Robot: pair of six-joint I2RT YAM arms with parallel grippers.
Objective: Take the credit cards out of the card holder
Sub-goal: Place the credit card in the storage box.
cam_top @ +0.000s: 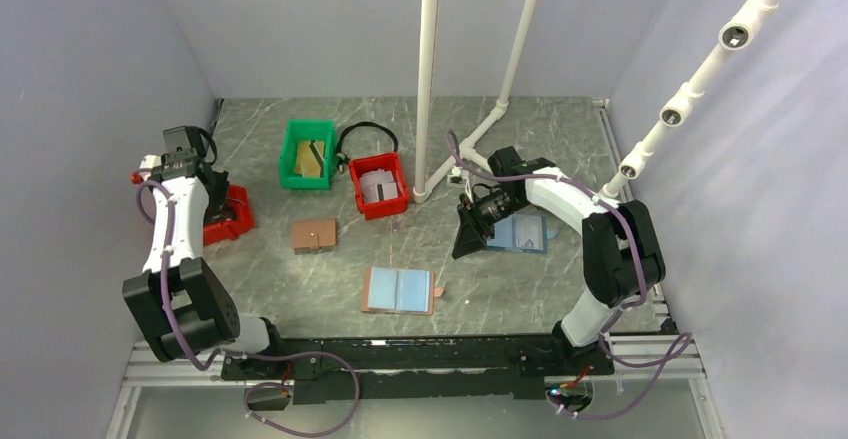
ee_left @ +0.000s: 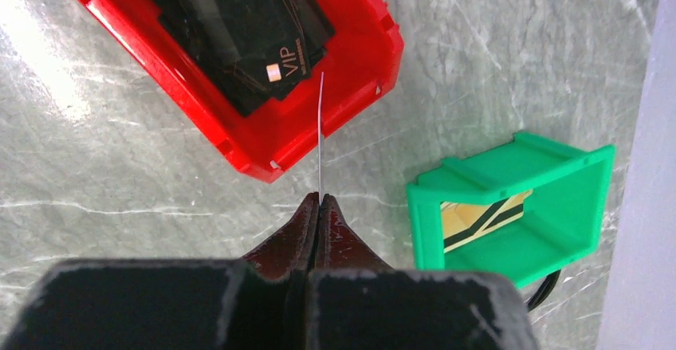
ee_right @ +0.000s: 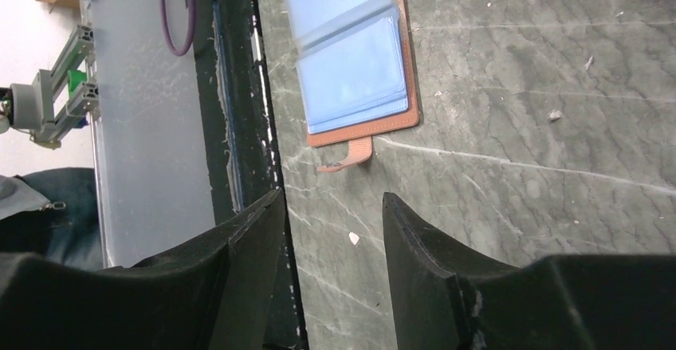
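Card holder [cam_top: 398, 290] is lying open, brown outside, light blue sleeves facing up, snap tab sticking out, mid-table [cam_top: 560, 149] near the near edge. Left gripper [ee_left: 319, 202] is pinching a thin credit card [ee_left: 320, 135] edge-on above a red bin [ee_left: 351, 95] by the left edge. Right gripper [ee_right: 333, 198] is hanging half open, holding nothing.

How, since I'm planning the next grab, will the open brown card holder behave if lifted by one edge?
Probably floppy: the card holder lies open flat along a middle fold, so the free half would likely sag. Its plastic sleeves look smooth, so perhaps slippery.
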